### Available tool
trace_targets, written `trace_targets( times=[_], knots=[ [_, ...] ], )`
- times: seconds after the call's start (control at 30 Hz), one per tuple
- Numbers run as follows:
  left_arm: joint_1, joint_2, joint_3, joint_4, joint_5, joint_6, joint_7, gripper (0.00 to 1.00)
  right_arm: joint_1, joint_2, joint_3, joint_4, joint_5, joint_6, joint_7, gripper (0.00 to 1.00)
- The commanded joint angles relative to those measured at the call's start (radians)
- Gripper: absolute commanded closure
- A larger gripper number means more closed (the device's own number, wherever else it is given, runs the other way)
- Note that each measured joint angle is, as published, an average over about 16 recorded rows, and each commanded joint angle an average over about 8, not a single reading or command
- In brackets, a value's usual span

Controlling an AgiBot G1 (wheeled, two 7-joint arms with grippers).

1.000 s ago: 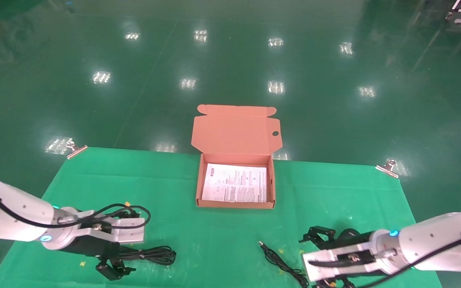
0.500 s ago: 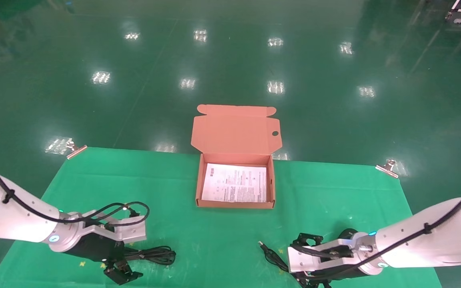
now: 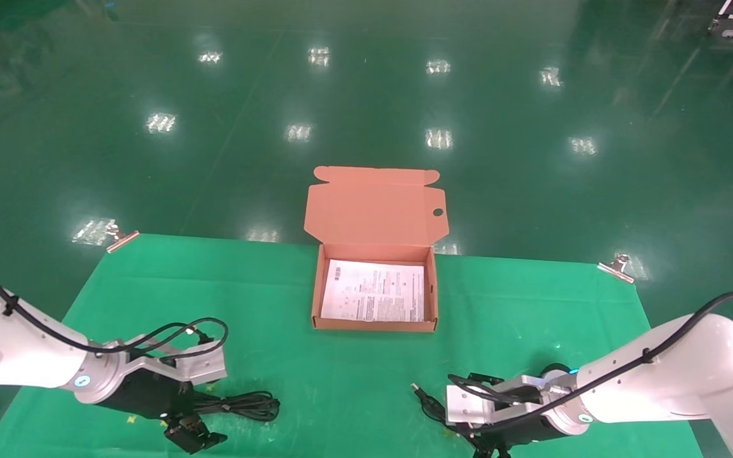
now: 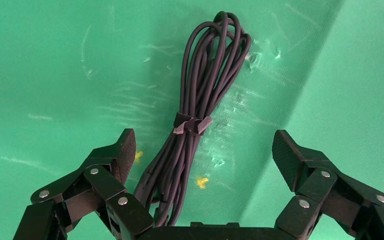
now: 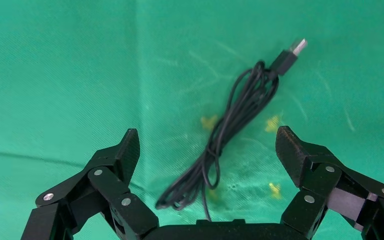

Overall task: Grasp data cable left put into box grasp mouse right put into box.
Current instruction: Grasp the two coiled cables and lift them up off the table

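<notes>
The data cable (image 3: 245,406) lies as a tied black bundle on the green cloth at the front left; it also shows in the left wrist view (image 4: 205,100). My left gripper (image 3: 191,437) is open just above its near end, jaws astride the bundle (image 4: 202,150). The mouse (image 3: 552,369) is mostly hidden behind my right wrist. Its loose cord (image 5: 230,125) with the USB plug (image 5: 297,47) lies between the jaws of my open right gripper (image 5: 208,145), which sits low at the front edge (image 3: 484,445). The box (image 3: 373,326) stands open at the middle, with only its white sheet (image 3: 373,299) inside.
The box lid (image 3: 376,207) stands up behind the box. Metal clips (image 3: 121,238) (image 3: 618,266) hold the green cloth at the table's back corners. Shiny green floor lies beyond the back edge.
My right arm has swung left and down, from beside the mouse to over its cord. My left gripper has lowered slightly at the cable bundle. Both stay open.
</notes>
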Motion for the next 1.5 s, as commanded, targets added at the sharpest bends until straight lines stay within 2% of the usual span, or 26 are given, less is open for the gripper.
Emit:
trace_targets(
  times=[0.03,0.07,0.27,0.3,0.33,1.5],
  knots=[
    [-0.006,0.008,-0.002,0.029,-0.002,-0.005,0.021,0.10,0.000,-0.007,-0.004,-0.015,-0.008,0.014,-0.014,0.00],
    [-0.008,0.011,-0.002,0.039,-0.003,-0.008,0.028,0.22,0.000,-0.009,-0.004,-0.020,-0.010,0.020,-0.016,0.05],
    [-0.016,0.026,-0.002,0.080,-0.001,-0.025,0.050,0.95,-0.003,-0.017,-0.001,-0.047,-0.011,0.048,-0.015,0.79],
    [-0.017,0.027,-0.002,0.084,-0.001,-0.027,0.052,1.00,-0.003,-0.017,-0.001,-0.050,-0.013,0.053,-0.015,0.92],
    [-0.018,0.028,-0.002,0.088,-0.002,-0.028,0.054,1.00,-0.003,-0.018,-0.001,-0.053,-0.014,0.056,-0.014,1.00],
    [-0.016,0.025,-0.001,0.075,-0.001,-0.025,0.050,1.00,-0.004,-0.016,-0.001,-0.044,-0.010,0.045,-0.016,1.00]
  ],
)
